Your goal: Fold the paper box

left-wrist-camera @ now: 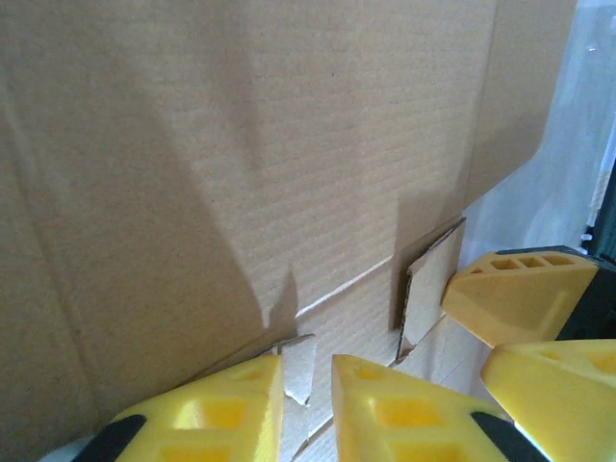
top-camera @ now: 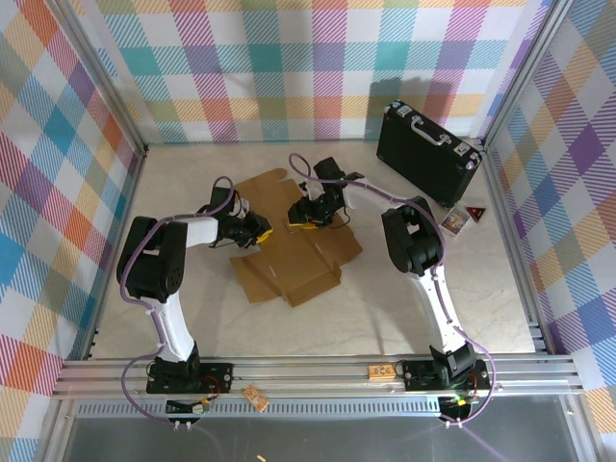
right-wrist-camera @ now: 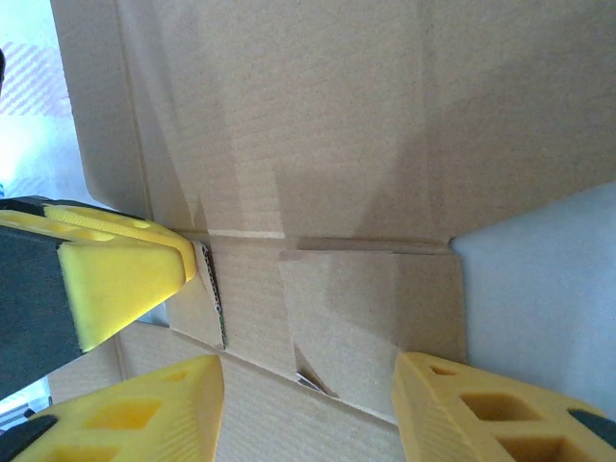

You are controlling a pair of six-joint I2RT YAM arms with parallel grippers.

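The paper box is plain brown. The walls have a check pattern in pastel pink, blue, orange, green and violet. The table is pale cream. The case is black with silver trim. The left gripper and the right gripper have yellow fingers. The arms are black and white. The cables are purple.

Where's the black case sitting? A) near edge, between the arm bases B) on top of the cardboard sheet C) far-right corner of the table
C: the black case stands at the table's far right, apart from the paper box.
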